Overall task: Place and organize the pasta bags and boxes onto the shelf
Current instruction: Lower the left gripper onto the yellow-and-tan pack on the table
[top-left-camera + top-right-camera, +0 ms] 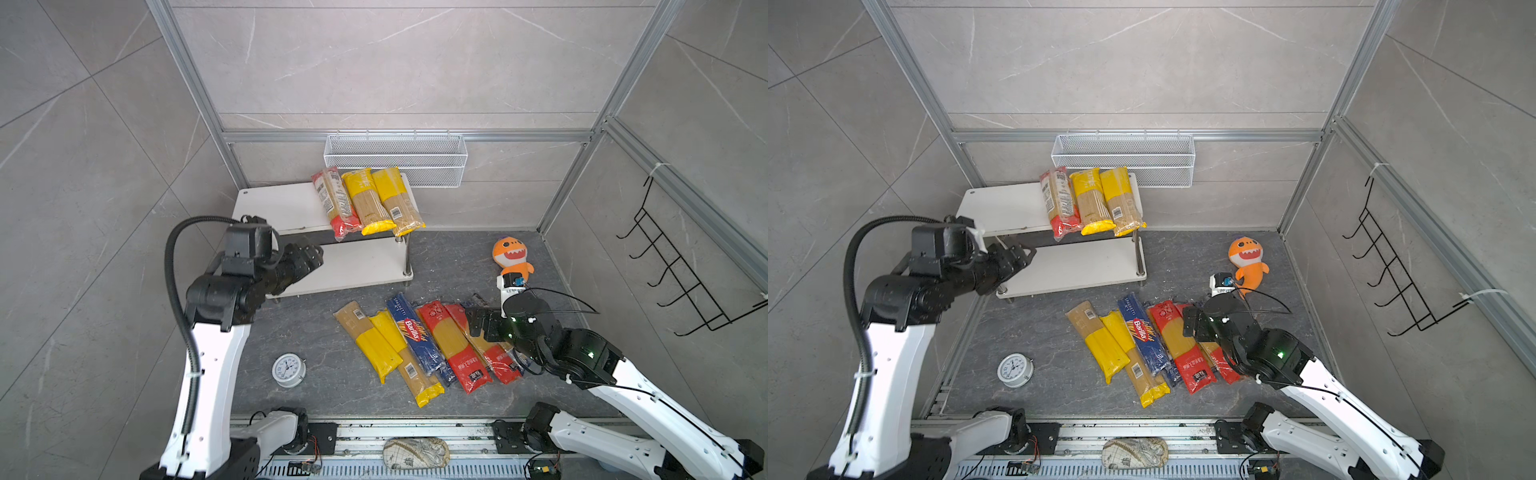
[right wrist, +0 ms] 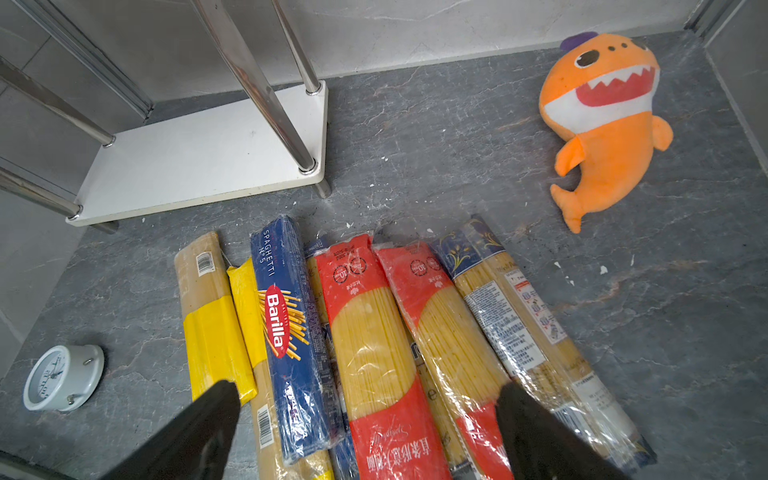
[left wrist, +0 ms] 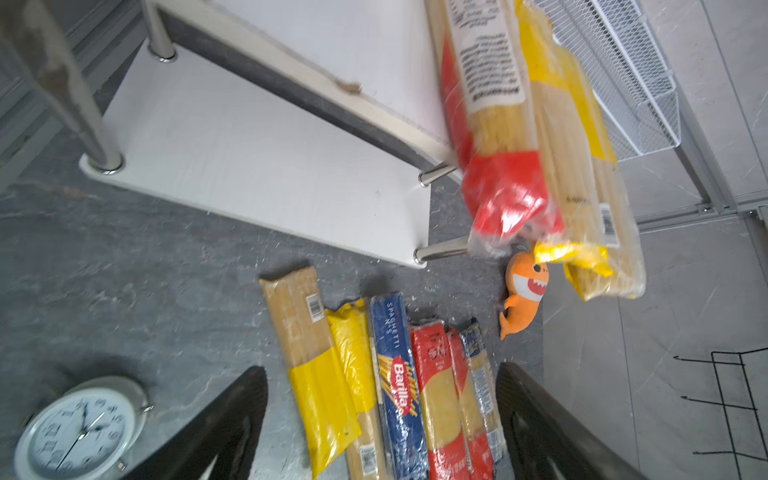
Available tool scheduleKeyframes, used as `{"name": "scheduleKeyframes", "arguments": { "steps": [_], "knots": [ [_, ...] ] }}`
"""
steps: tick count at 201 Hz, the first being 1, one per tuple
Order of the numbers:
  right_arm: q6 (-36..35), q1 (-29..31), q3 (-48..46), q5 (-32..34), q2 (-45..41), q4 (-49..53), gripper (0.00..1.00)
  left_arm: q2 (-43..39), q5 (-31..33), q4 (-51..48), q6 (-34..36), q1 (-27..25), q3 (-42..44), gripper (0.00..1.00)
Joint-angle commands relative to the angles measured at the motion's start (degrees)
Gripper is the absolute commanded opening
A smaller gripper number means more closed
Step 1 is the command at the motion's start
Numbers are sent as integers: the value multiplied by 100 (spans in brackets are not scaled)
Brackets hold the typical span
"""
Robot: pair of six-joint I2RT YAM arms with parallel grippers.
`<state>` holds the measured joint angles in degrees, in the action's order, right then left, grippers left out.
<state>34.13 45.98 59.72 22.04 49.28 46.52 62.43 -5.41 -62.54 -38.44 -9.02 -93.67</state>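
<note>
- Dark stone tabletop (image 1: pixel 324 374) inside grey tiled walls; the shelf (image 1: pixel 286 203) stands at the back, its white boards joined by metal legs.
- Three pasta packs (image 1: pixel 368 199) lie side by side on the shelf's top board at its right end, their near ends overhanging the front edge. The rest of that board and the lower board (image 1: pixel 357 266) are bare.
- Remaining packs (image 2: pixel 374 332) lie in a close row on the tabletop in front of the shelf, touching or overlapping. The Barilla pack (image 1: pixel 413 332) is among them.
- Left pincer (image 1: pixel 318 253) hovers at the shelf's front left, level with the gap between the boards. Its jaws are spread wide and hold nothing.
- Right pincer (image 2: pixel 365 388) hangs over the row in front of the shelf, above the red-ended packs. Its jaws are fully apart and empty.
- Step in hand, as judged: picking the next pack from the row.
- Advice: close across the narrow width near mid-length, so the long pack does not droop.
- Take one pack only, since the neighbours press against it.
- Lay it parallel to the three on the shelf, on the bare board beside them, and well back from the front edge.
</note>
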Motion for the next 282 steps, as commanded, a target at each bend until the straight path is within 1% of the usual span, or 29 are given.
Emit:
{"name": "scheduleKeyframes", "arguments": {
  "steps": [1,33,57,80,120,155,171,182,195,213,226,245,262,282],
  "knots": [
    [187,29,-237,-136,-165,147,100,-563,107,76,-102,-3,923,89],
    [325,23,-593,-239,-371,140,100,-1482,-44,188,-369,-3,2477,90],
    [413,30,-808,-331,-487,170,100,-1975,-103,243,-592,-4,3321,90],
    [508,34,-949,-356,-528,178,100,-2340,-364,528,-850,-4,4099,90],
    [626,35,-1173,-429,-524,26,100,-2613,-667,962,-1134,-39,4948,91],
    [656,36,-1314,-420,-464,-34,100,-2566,-687,1334,-1299,-216,5383,91],
    [663,47,-1360,-395,-469,-38,100,-2425,-557,1642,-1454,-503,5585,91],
    [665,45,-1401,-386,-517,-54,100,-2251,-328,1856,-1585,-844,5674,91],
    [665,41,-1445,-364,-606,-68,100,-1950,30,2113,-1754,-1398,5728,92],
    [649,43,-1438,-306,-652,-1,100,-1291,552,2627,-2036,-2233,5706,92],
    [627,50,-1415,-280,-647,53,100,-752,841,2974,-2277,-2675,5650,92],
    [590,41,-1403,-266,-671,93,100,-30,1175,3485,-2690,-3041,5653,92],
    [595,42,-1420,-249,-720,128,100,589,1231,3887,-2922,-3193,5634,93],
    [594,37,-1462,-236,-800,154,100,1168,1197,4220,-3019,-3285,5522,93]
  ]
}}
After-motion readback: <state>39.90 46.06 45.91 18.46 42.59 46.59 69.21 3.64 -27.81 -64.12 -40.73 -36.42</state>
